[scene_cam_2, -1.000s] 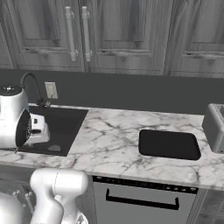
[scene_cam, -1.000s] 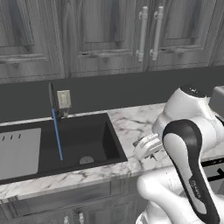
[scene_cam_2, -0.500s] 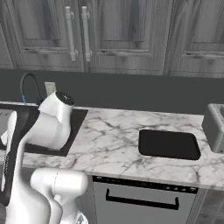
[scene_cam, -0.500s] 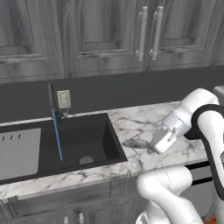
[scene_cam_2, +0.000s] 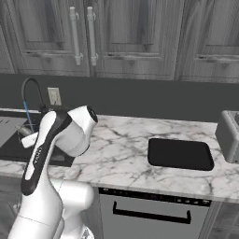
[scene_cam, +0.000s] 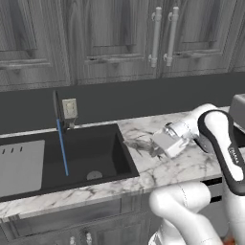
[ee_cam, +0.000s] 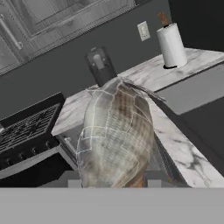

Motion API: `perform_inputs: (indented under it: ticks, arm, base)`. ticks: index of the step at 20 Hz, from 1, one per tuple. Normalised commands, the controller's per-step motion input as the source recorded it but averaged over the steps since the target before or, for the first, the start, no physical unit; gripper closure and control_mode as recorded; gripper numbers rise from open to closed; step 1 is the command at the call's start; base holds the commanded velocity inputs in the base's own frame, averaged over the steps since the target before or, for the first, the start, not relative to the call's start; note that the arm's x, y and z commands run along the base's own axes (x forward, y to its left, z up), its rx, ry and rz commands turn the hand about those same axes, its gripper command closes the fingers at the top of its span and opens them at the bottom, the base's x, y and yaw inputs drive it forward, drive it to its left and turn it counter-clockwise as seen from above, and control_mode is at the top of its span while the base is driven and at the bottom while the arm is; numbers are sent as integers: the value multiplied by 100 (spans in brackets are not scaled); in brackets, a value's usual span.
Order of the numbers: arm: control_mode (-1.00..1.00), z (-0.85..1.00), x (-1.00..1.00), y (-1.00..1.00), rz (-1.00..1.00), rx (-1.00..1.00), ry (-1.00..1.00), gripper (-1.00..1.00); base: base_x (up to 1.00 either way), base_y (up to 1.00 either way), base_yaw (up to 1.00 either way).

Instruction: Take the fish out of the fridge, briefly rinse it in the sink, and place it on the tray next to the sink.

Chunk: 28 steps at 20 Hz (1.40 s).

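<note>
Fish (ee_cam: 114,135): silvery-grey, scaled and banded body, slim pointed tail; seen end-on in the hand view, tail pointing away. Held in the gripper (scene_cam: 152,148), whose fingers are held wide apart by its thick body; it hangs above the white marble counter (scene_cam: 191,162), just right of the sink (scene_cam: 91,153). Arm: elbow folded high, forearm reaching left, hand roughly level. Tray (scene_cam_2: 180,154): flat, black, lying on the counter well to the right.
</note>
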Motion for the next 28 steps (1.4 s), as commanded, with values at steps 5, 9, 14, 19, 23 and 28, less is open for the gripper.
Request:
perform_inputs:
  ticks: [5,9,14,19,23,28]
  arm:
    - [-100,-4,69,42,10,14,0,100]
    - [-100,0,48,62,1,-2,6,100]
    - [-100,0,21,52,0,-12,11,100]
    - [-100,-1,1,18,0,-6,5,100]
    - [-100,-41,0,2,1,-8,7,100]
    - [-100,-38,0,0,0,-4,4,100]
  base:
    - [0,0,0]
    - [0,0,0]
    - [0,0,0]
    - [0,0,0]
    - [0,0,0]
    - [0,0,0]
